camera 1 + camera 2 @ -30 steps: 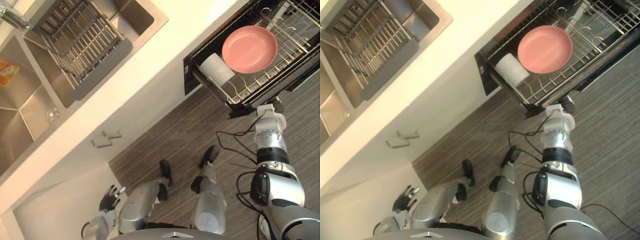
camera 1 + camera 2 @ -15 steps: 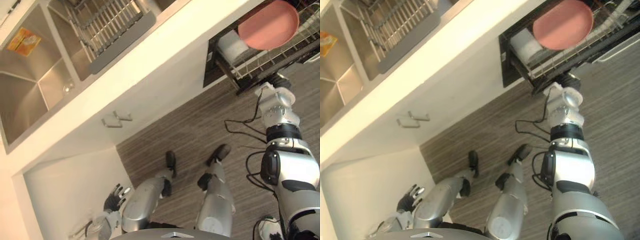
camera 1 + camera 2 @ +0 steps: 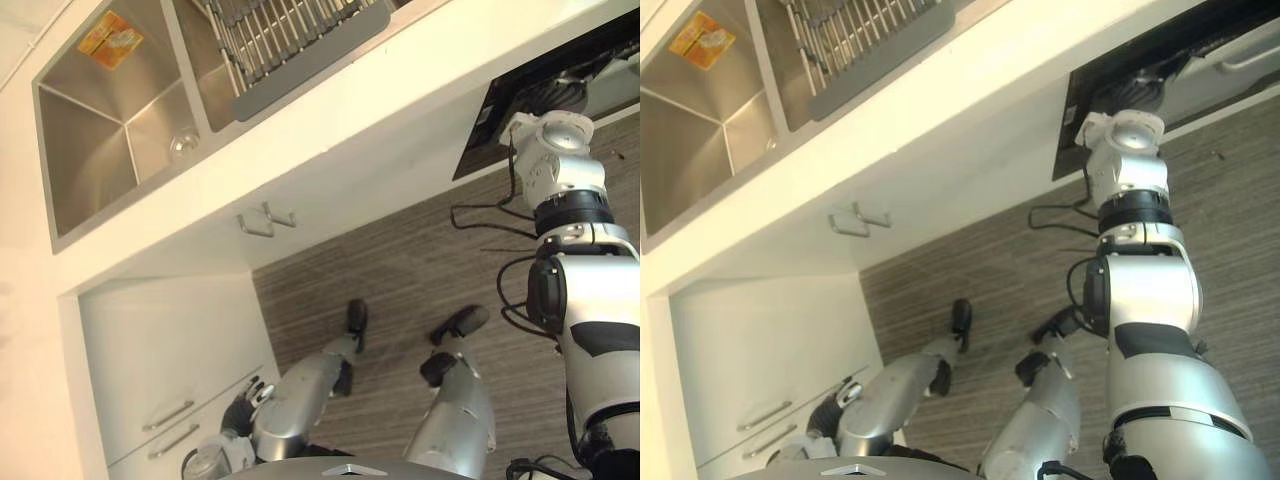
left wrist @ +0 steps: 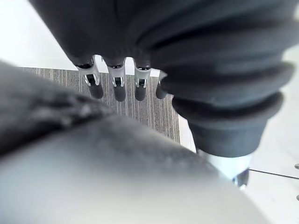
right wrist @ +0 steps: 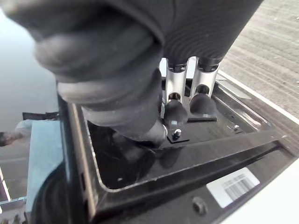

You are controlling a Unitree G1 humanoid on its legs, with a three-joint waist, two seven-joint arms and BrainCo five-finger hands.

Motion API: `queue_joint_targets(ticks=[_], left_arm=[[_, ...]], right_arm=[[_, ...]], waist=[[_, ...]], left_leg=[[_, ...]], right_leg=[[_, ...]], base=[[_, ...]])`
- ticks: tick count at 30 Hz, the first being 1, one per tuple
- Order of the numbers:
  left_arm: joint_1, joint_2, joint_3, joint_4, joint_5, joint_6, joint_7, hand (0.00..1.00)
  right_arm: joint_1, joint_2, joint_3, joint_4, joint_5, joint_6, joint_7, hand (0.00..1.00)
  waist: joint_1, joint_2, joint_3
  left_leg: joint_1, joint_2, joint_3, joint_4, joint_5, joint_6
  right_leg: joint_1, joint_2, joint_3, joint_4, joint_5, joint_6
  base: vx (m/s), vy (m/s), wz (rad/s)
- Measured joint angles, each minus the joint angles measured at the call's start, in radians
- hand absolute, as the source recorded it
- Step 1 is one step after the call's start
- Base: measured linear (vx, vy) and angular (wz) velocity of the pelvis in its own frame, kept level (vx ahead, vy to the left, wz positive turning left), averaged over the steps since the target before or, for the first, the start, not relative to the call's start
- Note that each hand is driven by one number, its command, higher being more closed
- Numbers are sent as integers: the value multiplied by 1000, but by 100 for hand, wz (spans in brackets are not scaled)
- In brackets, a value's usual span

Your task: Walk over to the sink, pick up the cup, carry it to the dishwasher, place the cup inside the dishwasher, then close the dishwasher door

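The dishwasher (image 3: pixel 497 112) shows as a dark gap under the white counter at the right, and its white front with a bar handle (image 3: pixel 1243 56) stands at the edge of the gap. My right arm reaches up into that gap. My right hand (image 5: pixel 178 80) is nearly closed, its straight fingers against the black inner frame of the door (image 5: pixel 140 175) beside a barcode label. The white cup is hidden. Low at the left, by the drawers, my left hand (image 3: pixel 244 410) hangs open with its fingers (image 4: pixel 117 86) relaxed over the floor.
A steel double sink (image 3: pixel 95 140) lies at the top left with an orange sponge (image 3: pixel 110 38), a small clear round thing (image 3: pixel 183 147) on its bottom and a grey drying rack (image 3: pixel 300 40) across it. White drawers (image 3: pixel 170 360) and a cabinet handle (image 3: pixel 265 220) are below the counter.
The camera has swung, shifting the whole picture. The pulled-out rack with the pink plate and white cup has gone from sight; my right arm has moved forward to the dishwasher gap.
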Motion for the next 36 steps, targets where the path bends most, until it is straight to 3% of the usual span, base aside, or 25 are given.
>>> queue_joint_targets(ticks=[4,8,13,16,19,23,25,27,30,32,36], left_arm=[[19,0,0,-21,0,0,-22,0],[28,1,1,-31,0,3,-33,0],[38,6,10,-55,-2,24,-46,0],[50,6,30,-62,-43,42,-85,0],[58,6,48,-86,-80,53,-95,0],[60,6,91,-113,-110,65,-106,0],[60,6,138,-136,-128,64,-100,0],[58,5,159,-150,-128,61,-85,0],[57,4,179,-154,-128,56,-53,0],[56,3,203,-154,-128,53,-31,0],[56,5,252,-115,-116,50,-2,0]], right_arm=[[-2,-6,29,5,-158,-1,13,0],[-2,-9,74,32,-241,-1,44,0],[-1,-21,159,34,-467,17,77,0],[12,-21,215,-11,-594,83,100,0],[115,-11,176,-145,-600,128,98,0],[308,53,44,-249,-496,125,96,0],[505,134,-45,-338,-382,85,93,0],[626,187,-98,-384,-308,53,85,0],[836,262,-169,-439,-220,-29,74,0],[944,303,-197,-435,-187,-74,86,0],[1121,384,-294,-279,-137,-186,173,0]], waist=[[-3,2,-4],[-6,2,-5],[-14,1,-4],[-27,0,-4],[-47,-6,0],[-75,-32,20],[-111,-74,51],[-132,-103,71],[-157,-134,64],[-164,-160,46],[-170,-247,-76]], left_leg=[[8,1,0,0,-1,-2],[29,1,4,-1,-7,-10],[44,13,17,0,-12,-13],[85,32,29,4,-26,-17],[111,54,33,8,-38,-26],[152,79,51,9,-57,-39],[189,101,60,22,-81,-48],[208,114,68,33,-99,-54],[226,126,78,56,-131,-60],[256,130,85,56,-147,-61],[319,130,89,54,-179,-56]], right_leg=[[-3,-12,0,37,-27,5],[1,-22,1,58,-52,2],[14,-12,-4,56,-54,-4],[66,14,-22,27,-54,-12],[109,51,-32,-21,-40,-12],[161,96,-28,-70,-22,-6],[216,137,-25,-117,-10,-4],[246,159,-20,-147,-2,0],[294,193,-15,-216,32,8],[329,206,-8,-242,39,15],[392,208,-4,-252,33,41]], base=[[60,-95,4],[41,-88,-7],[21,-93,-11],[44,-98,-15],[63,-75,-15],[93,-63,-19],[132,-61,-21],[126,-18,-18],[138,20,-13],[137,56,-13],[102,84,-3]])
